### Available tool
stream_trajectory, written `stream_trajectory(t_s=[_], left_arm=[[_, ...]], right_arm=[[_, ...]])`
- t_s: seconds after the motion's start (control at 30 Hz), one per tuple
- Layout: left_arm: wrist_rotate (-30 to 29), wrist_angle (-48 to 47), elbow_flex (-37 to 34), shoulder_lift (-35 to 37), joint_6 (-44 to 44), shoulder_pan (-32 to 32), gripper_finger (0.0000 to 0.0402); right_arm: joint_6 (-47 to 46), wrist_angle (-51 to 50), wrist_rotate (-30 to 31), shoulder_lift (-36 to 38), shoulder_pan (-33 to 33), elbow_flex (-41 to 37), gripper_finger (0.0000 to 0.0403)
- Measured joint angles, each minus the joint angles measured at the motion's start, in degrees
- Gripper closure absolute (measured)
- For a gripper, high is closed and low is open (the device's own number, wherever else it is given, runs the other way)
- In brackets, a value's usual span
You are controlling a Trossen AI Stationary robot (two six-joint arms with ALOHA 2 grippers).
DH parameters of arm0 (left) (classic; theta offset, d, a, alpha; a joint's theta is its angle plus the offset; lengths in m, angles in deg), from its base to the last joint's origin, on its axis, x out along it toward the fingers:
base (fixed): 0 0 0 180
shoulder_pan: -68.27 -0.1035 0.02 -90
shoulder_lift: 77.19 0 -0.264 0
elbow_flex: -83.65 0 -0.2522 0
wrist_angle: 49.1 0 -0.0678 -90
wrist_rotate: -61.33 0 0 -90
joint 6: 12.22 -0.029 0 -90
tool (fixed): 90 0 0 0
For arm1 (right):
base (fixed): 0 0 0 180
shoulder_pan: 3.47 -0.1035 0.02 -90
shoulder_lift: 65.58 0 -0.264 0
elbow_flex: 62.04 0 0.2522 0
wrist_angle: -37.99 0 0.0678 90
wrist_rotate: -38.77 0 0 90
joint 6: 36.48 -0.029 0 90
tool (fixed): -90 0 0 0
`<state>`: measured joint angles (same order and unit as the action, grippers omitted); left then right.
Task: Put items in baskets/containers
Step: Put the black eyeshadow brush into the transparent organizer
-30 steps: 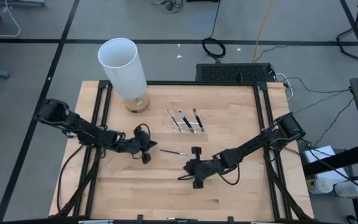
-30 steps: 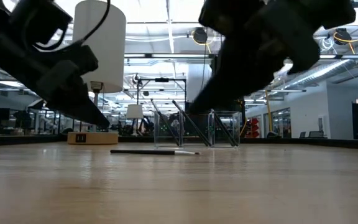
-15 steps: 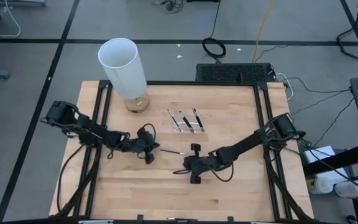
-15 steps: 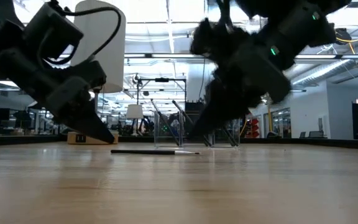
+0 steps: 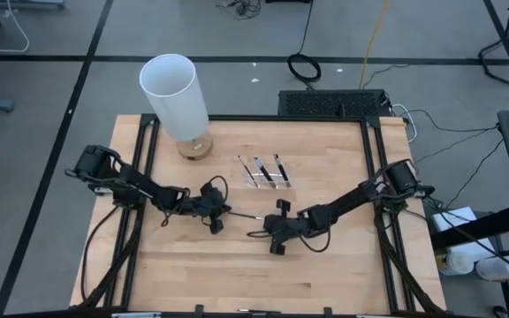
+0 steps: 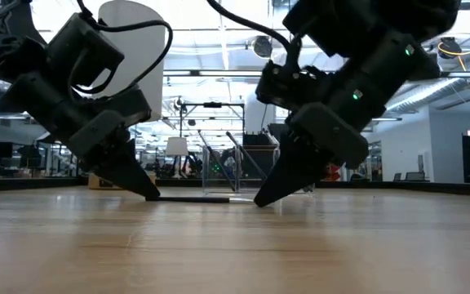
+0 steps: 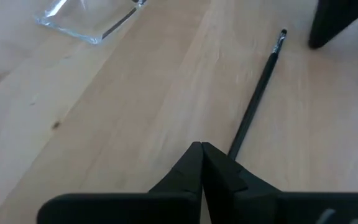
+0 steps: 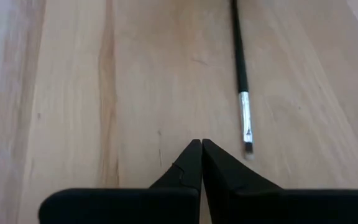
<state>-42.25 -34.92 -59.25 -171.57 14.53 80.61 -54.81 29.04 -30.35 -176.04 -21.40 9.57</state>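
Wooden surface (image 5: 316,274) carries everything, black frame rails along its edges. Largest item on it: tall white cylinder (image 5: 176,95) on a round wooden base, standing at the far left corner, well apart from the work area. Left arm reaches in from the left edge, left gripper (image 5: 223,215) low over the middle of the surface, its fingers (image 7: 199,163) pressed together, holding nothing, tips down at the surface just beside the dark handle end of the loose brush. Right arm comes in from the right edge, right gripper (image 5: 260,233) also low near the centre, fingers (image 8: 199,160) pressed together, empty, tips just short of the brush's silvery ferrule end. Low view shows both grippers angled down toward each other with the brush lying flat between them. Clear tray (image 5: 267,175) sits farther back on the surface, beyond both grippers, barely visible; three brushes (image 5: 259,170) lie in it side by side, leaning against its wall in the low view. Single brush (image 5: 245,215) lies flat on the bare wood between the two grippers, outside the tray, handle toward the left gripper, pale tip toward the right one.
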Motion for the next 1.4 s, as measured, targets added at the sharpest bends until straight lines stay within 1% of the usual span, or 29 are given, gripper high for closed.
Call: stream_trajectory(t_s=[0.1,0.2,0.33,0.43,0.6,0.67,0.73,0.8,0.87,0.93,1.0,1.03,1.1,1.13,1.23,1.4], left_arm=[[3.12,0.88,0.02,-0.12,1.02,1.24,0.0397],[7.01,2.23,0.02,-0.12,1.07,2.51,0.0393],[10.66,2.04,1.19,-0.16,1.04,3.52,0.0388],[12.72,0.49,2.86,-0.21,0.09,4.0,0.0397],[12.25,-8.45,8.47,-0.21,-2.36,4.15,0.0392],[12.01,-11.5,10.47,-0.41,-3.74,4.12,0.0396],[11.06,-12.98,12.1,-1.07,-5.12,4.06,0.0398],[9.49,-13.53,12.63,-1.12,-6.13,4.16,0.0394],[9.19,-13.36,13.16,-1.08,-6.8,4.3,0.039],[8.38,-14.44,13.17,-0.21,-7.66,4.3,0.0393],[6.12,-14.76,13.17,0.69,-8.01,4.43,0.0398],[3.96,-15.54,13.24,0.98,-7.36,4.49,0.0397],[0.12,-18.8,13.22,1.14,-5.06,4.29,0.0394],[-0.62,-20.48,13.17,0.95,-3.94,3.92,0.0393],[0.28,-22.2,13.19,-0.78,-0.97,2.99,0.0396],[1.82,-20.58,13.25,-1.68,-0.55,2.85,0.0393]], right_arm=[[-2.39,2.2,-0.52,0.14,0.72,-1.99,0.0403],[-3.67,5.12,-0.56,0.16,1.14,-3.71,0.0403],[-2.96,6.77,-0.56,0.11,1.46,-4.08,0.0403],[-1.23,8.64,-0.85,-0.04,1.9,-4.17,0.0403],[-0.5,9.54,-0.52,-0.14,2.58,-4.18,0.0403],[-0.5,9.89,-0.15,-0.16,2.62,-4.18,0.0403],[-0.5,9.97,-0.09,-0.16,2.63,-4.18,0.0403],[-0.5,10.01,-0.06,-0.16,2.63,-4.2,0.0403],[-0.5,9.94,-0.08,-0.16,2.6,-4.21,0.0403],[-0.5,9.83,0.06,-0.16,2.4,-4.21,0.0403],[-0.48,9.69,0.09,-0.16,2.18,-4.18,0.0403],[-0.48,9.57,0.11,-0.16,2.17,-4.18,0.0403],[-0.5,9.55,0.07,-0.16,2.17,-4.18,0.0403],[-0.56,9.6,0.07,-0.16,2.17,-4.18,0.0403],[-0.65,10.17,0.03,-0.16,2.17,-4.18,0.0403],[-0.69,11.33,-0.09,-0.16,2.44,-4.23,0.0403]])
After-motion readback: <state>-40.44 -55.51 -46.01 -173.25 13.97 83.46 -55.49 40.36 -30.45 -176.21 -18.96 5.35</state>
